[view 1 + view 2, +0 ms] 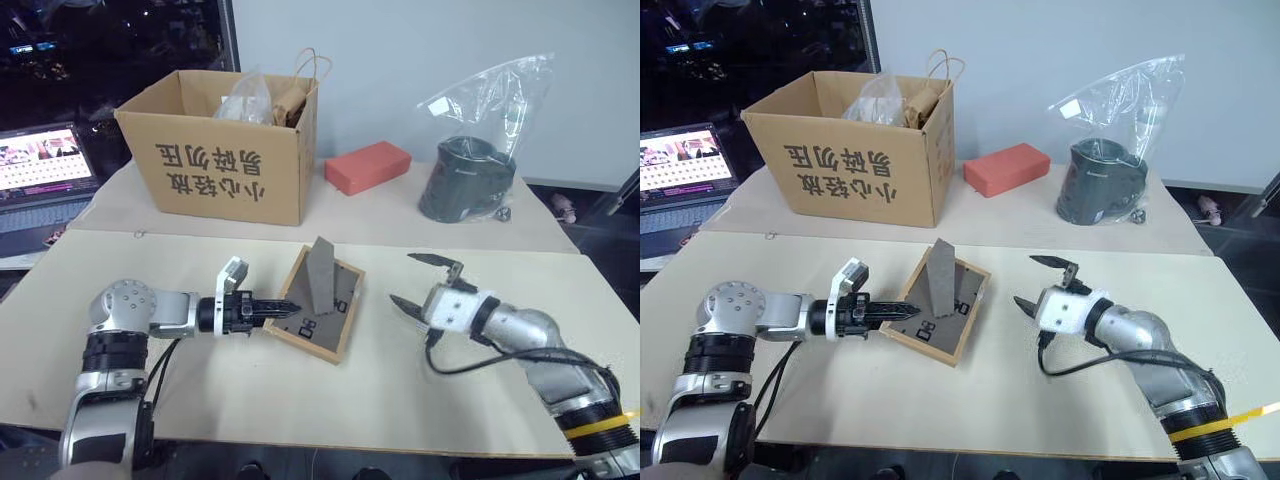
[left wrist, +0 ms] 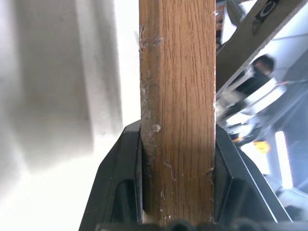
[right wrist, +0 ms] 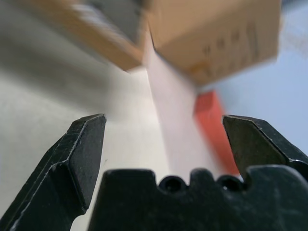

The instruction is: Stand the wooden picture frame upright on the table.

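Note:
The wooden picture frame (image 1: 338, 312) lies back-up on the table (image 1: 200, 400), its left edge lifted a little. Its dark back panel shows black marks, and the hinged stand (image 1: 322, 275) sticks up from it. My left gripper (image 1: 280, 308) is shut on the frame's left edge; in the left wrist view the wooden rim (image 2: 178, 120) sits clamped between the black fingers (image 2: 127, 178). To the right of the frame, apart from it, my right gripper (image 1: 401, 278) stands wide open and empty, its fingers (image 3: 82, 149) pointing toward the frame.
Behind the frame stands an open cardboard box (image 1: 225, 150) with bags in it. A red block (image 1: 367, 166) and a black object in a plastic bag (image 1: 468, 178) sit at the back right. A laptop (image 1: 45, 165) is at the far left.

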